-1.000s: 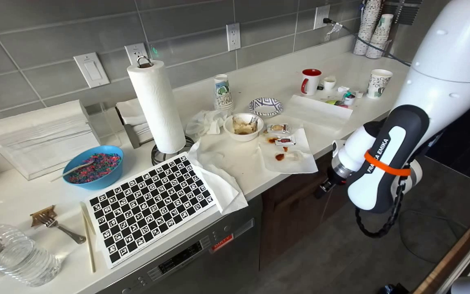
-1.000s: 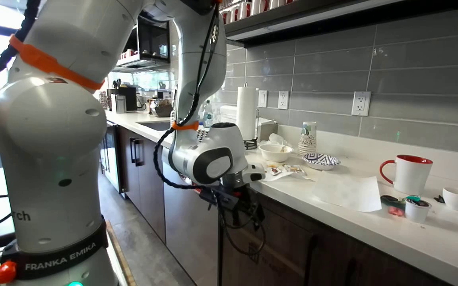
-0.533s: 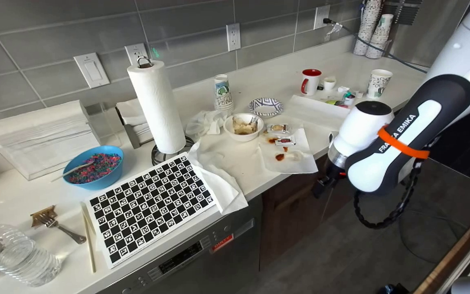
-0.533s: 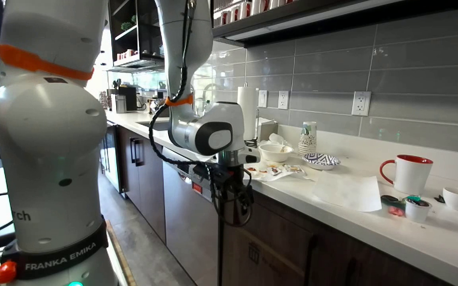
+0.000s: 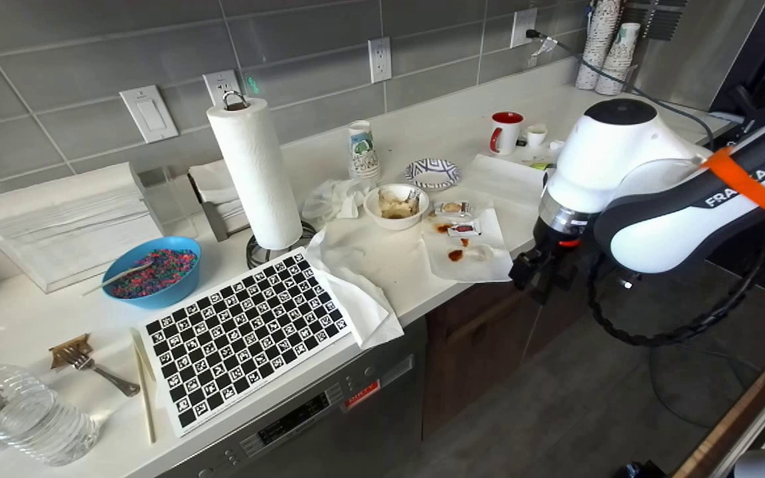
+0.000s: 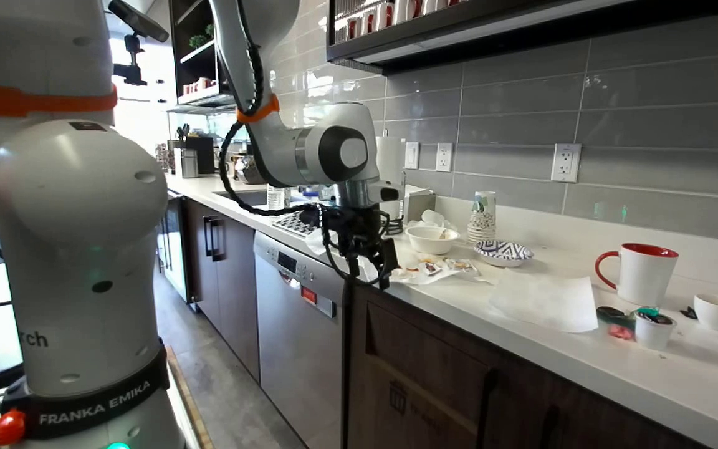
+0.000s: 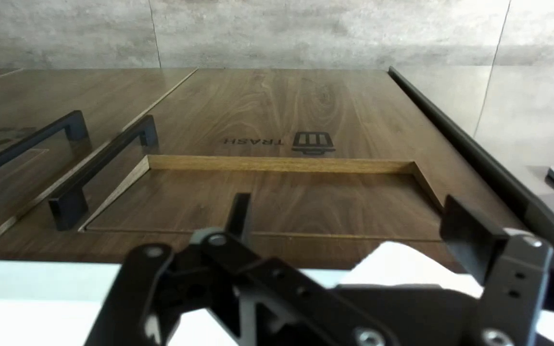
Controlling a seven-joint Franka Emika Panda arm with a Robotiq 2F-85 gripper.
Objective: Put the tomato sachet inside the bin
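A small flat packet with a red print, seemingly the tomato sachet point(image 5: 465, 229), lies on the stained paper sheet on the counter. A second, paler packet point(image 5: 453, 209) lies just behind it. The bin point(image 7: 277, 110) is the brown cabinet front below the counter, marked TRASH, with a recessed panel; it also shows in an exterior view point(image 6: 424, 393). My gripper point(image 7: 349, 216) stands open, its black fingers wide apart with nothing between them. In an exterior view the gripper point(image 5: 532, 282) hangs just off the counter's front edge, apart from the sachet. The sachet is out of the wrist view.
A white bowl point(image 5: 396, 207), a patterned plate point(image 5: 433, 174) and a paper towel roll point(image 5: 256, 176) stand behind and beside the packets. A red-rimmed mug point(image 6: 647, 274) is farther along the counter. Dark handles point(image 7: 104, 158) jut from the cabinet fronts.
My gripper has risen from below the counter's edge to about counter height, and the forearm has swung with it. The jaws have stayed open. The packets have not moved.
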